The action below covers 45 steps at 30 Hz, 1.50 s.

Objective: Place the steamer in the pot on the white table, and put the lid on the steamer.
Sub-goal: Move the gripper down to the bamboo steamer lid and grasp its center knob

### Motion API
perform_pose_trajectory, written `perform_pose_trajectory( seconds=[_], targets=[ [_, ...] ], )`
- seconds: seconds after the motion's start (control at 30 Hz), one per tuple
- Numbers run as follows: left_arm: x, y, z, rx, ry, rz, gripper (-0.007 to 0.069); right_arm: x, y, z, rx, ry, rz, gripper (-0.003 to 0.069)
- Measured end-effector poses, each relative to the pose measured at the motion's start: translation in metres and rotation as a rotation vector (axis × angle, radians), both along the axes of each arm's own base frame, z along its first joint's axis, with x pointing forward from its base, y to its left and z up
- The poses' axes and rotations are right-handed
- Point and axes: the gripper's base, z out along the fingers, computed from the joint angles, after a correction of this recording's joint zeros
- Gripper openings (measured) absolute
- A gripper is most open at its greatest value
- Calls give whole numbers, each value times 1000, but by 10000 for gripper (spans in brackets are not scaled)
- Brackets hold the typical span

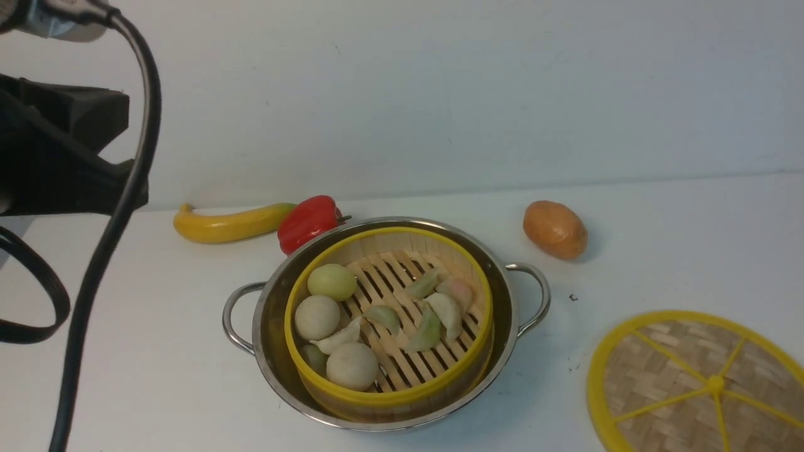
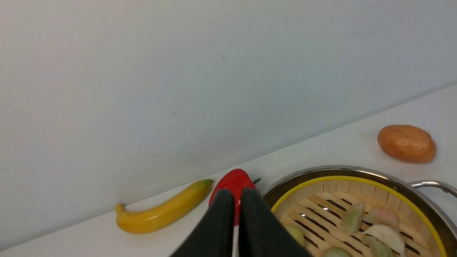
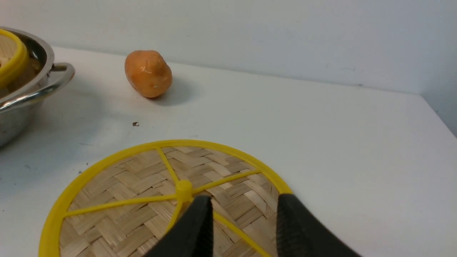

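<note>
The steamer [image 1: 387, 314], a yellow-rimmed bamboo basket holding pale buns and dumplings, sits inside the shiny pot [image 1: 269, 339] on the white table [image 1: 659, 263]. The woven lid [image 1: 691, 383] lies flat on the table to the pot's right, partly cut off by the picture's edge. In the left wrist view my left gripper [image 2: 235, 195] is shut with nothing in it, raised beside the steamer [image 2: 350, 214] and pot [image 2: 421, 192]. My right gripper [image 3: 244, 202] is open over the lid [image 3: 142, 185], one finger close to the centre knob, the other near the rim.
A yellow banana [image 1: 229, 223] and a red pepper [image 1: 308, 221] lie behind the pot by the wall. An orange potato [image 1: 554, 229] rests at the back right. A black cable [image 1: 107, 251] hangs at the left. The table's right edge [image 3: 439, 114] is well away from the lid.
</note>
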Motion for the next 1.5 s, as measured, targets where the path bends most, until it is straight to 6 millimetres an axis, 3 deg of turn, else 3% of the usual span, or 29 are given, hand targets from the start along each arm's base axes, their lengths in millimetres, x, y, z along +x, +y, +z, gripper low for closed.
perform_pose_trajectory(
  seconds=[0.1, 0.27, 0.33, 0.47, 0.5, 0.77, 1.2, 1.5],
  targets=[
    [1, 5, -9, -7, 47, 42, 19, 0, 0, 0, 0, 0, 0, 241],
    [-8, 37, -37, -76, 127, 223, 21, 0, 0, 0, 0, 0, 0, 241],
    [-26, 55, -63, -114, 159, 325, 27, 0, 0, 0, 0, 0, 0, 241],
    [-48, 68, -93, -132, 147, 408, 29, 0, 0, 0, 0, 0, 0, 241],
    [-63, 73, -118, -137, 131, 454, 29, 0, 0, 0, 0, 0, 0, 241],
    [-108, 72, -183, -173, 17, 474, 32, 0, 0, 0, 0, 0, 0, 241],
    [-114, 69, -246, -157, 77, 431, 39, 0, 0, 0, 1, 1, 0, 241],
    [-113, 63, -249, -159, 69, 348, 42, 0, 0, 0, 0, 1, 0, 241]
  ],
)
